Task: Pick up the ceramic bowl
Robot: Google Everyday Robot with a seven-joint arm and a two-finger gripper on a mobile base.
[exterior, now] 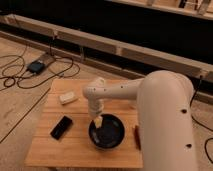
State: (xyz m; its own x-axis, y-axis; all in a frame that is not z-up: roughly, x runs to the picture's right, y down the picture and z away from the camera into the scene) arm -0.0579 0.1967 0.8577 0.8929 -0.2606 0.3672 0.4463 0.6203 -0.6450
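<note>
The ceramic bowl [107,132] is round, black and glossy, and stands on the wooden table [75,150] right of centre. My gripper [98,121] points down at the bowl's upper left rim, with its pale tip at or just inside the rim. The white arm [160,115] reaches in from the right and covers the table's right side.
A flat black phone [61,127] lies left of the bowl. A small white object [67,98] lies at the table's back left. A red-brown item [137,136] lies just right of the bowl. Cables and a device [36,66] lie on the floor to the left.
</note>
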